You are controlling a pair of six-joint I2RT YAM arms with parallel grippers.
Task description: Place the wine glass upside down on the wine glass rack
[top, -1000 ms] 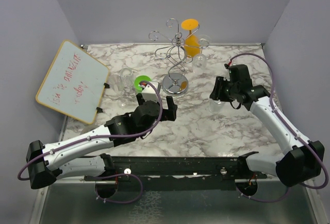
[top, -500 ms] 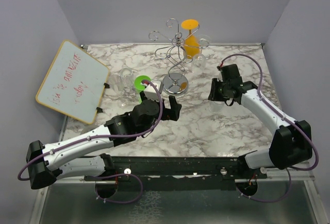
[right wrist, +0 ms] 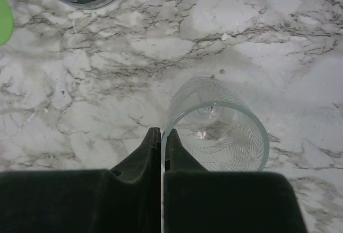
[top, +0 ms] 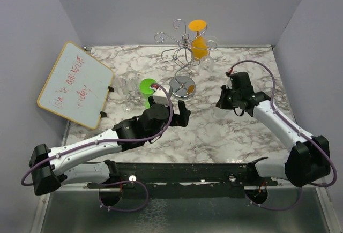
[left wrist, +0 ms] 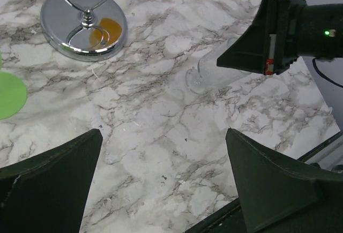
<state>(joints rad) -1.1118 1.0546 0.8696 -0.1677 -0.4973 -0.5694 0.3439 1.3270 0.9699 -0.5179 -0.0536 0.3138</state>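
Note:
A clear patterned wine glass [right wrist: 228,136] stands upright on the marble table, right of the rack. My right gripper [right wrist: 162,134] is shut on its rim, one finger inside the bowl and one outside. The left wrist view shows that glass's foot and stem [left wrist: 199,77] below the right gripper [left wrist: 244,56]. The wine glass rack [top: 184,51], silver wire with a round shiny base [top: 182,87], stands at the back centre. My left gripper [left wrist: 163,134] hovers open over bare marble in front of the rack base [left wrist: 84,24], holding nothing.
An orange glass [top: 199,43] hangs upside down on the rack's right side. A green glass [top: 147,88] and clear glasses [top: 128,85] stand left of the base. A whiteboard [top: 75,84] leans at the left wall. Grey walls enclose the table.
The right gripper's jaws have closed onto the clear glass's rim. The left arm has crept slightly right, its gripper still wide open.

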